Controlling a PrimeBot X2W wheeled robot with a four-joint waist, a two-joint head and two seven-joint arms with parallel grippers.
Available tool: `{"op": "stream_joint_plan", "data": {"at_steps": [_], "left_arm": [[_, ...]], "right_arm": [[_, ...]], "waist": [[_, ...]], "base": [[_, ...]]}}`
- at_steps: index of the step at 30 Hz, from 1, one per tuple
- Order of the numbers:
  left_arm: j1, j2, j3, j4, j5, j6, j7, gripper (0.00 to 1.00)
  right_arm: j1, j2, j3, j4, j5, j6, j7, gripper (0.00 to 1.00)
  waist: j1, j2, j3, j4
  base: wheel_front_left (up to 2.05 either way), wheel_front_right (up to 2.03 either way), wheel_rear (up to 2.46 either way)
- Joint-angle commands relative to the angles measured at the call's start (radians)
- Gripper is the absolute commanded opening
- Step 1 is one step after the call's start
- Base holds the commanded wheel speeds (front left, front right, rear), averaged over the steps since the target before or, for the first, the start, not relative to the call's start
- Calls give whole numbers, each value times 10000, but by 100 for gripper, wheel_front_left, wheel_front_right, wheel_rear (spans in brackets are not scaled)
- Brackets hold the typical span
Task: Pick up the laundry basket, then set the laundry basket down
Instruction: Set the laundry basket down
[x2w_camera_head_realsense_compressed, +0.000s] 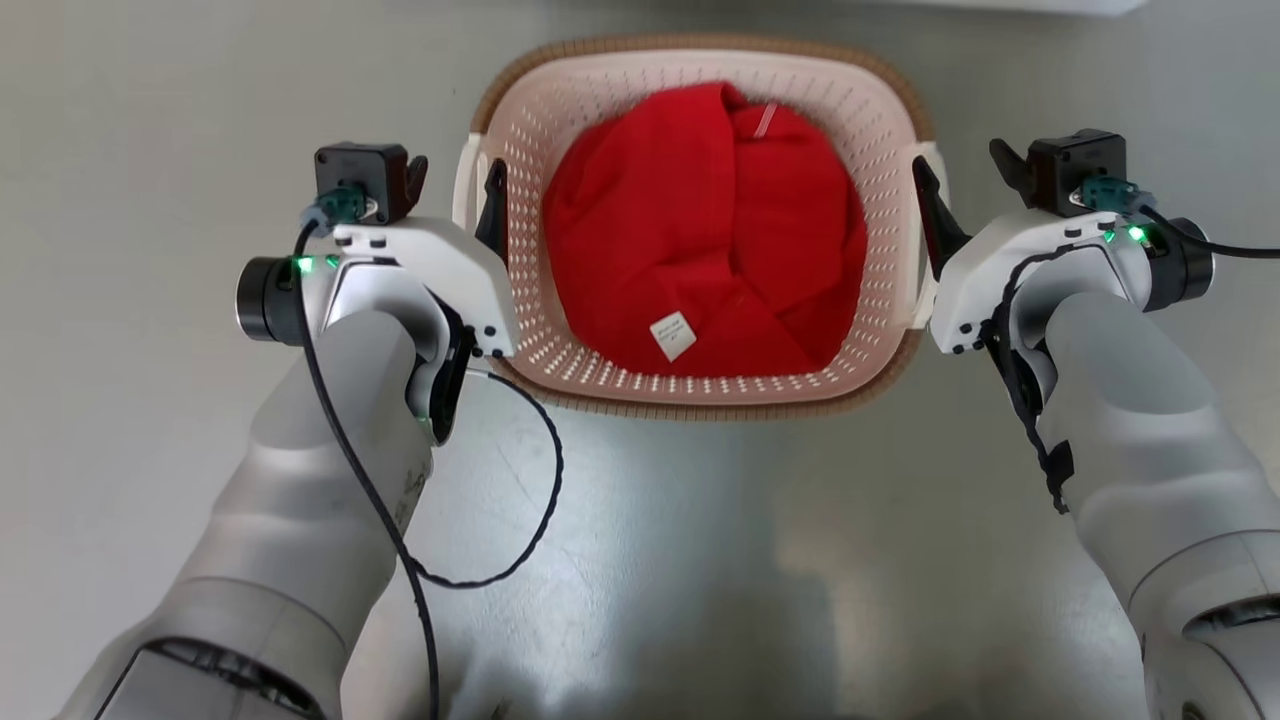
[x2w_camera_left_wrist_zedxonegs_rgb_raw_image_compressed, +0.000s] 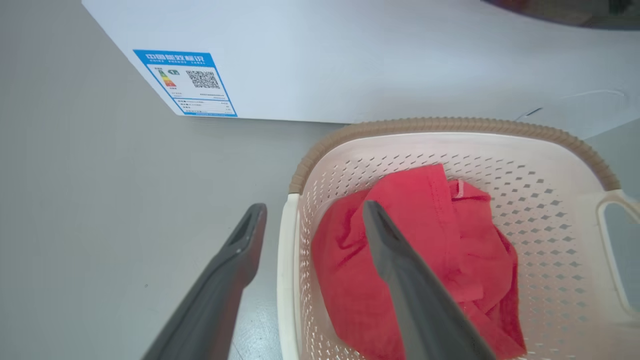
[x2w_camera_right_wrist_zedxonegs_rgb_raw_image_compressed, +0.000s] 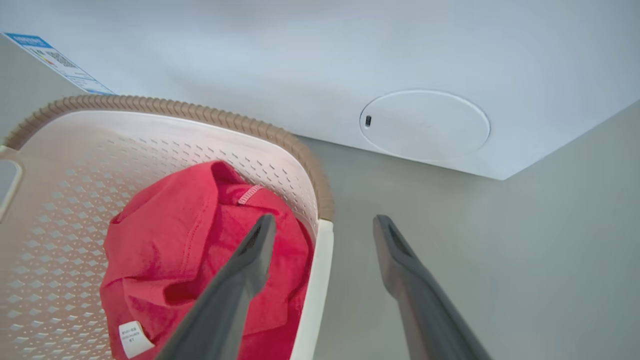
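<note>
Small cream-white perforated plastic laundry basket (x2w_camera_head_realsense_compressed: 690, 385) upper centre on grey floor (x2w_camera_head_realsense_compressed: 640, 560), crumpled red cloth (x2w_camera_head_realsense_compressed: 700, 230) inside, midway between both arms; left jaws spread astride its frame-left white handle (x2w_camera_left_wrist_zedxonegs_rgb_raw_image_compressed: 286, 260), right jaws spread astride frame-right white handle (x2w_camera_right_wrist_zedxonegs_rgb_raw_image_compressed: 312, 290)

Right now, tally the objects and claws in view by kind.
Cream-white perforated plastic laundry basket with brown rim: 1
Red cloth garment inside it: 1
White washing machine: 1
Dark-fingered claws, both open: 2 (left claw, right claw)
Total: 5
</note>
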Motion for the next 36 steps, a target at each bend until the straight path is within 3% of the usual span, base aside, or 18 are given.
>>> {"op": "stream_joint_plan", "data": {"at_steps": [1,11,24,36], "left_arm": [[409,397,300,-237,172,57,-61,100],[1751,619,1842,-2191,995,43,-61,100],[4954,223,4712,-6086,3221,-372,-61,100],[6905,-10,5441,-7871,4140,-718,-61,100]], "right_arm": [[532,283,212,-233,157,62,-204,100],[1197,283,922,-1539,1564,62,-394,100],[3642,283,1342,-5187,2785,62,-399,100],[5761,283,1081,-7348,2888,62,-399,100]], "waist": [[0,0,-286,-58],[0,0,-1494,-256],[0,0,-3414,-567],[0,0,-4877,-605]], "base": [[0,0,0],[0,0,0],[0,0,0],[0,0,0]]}}
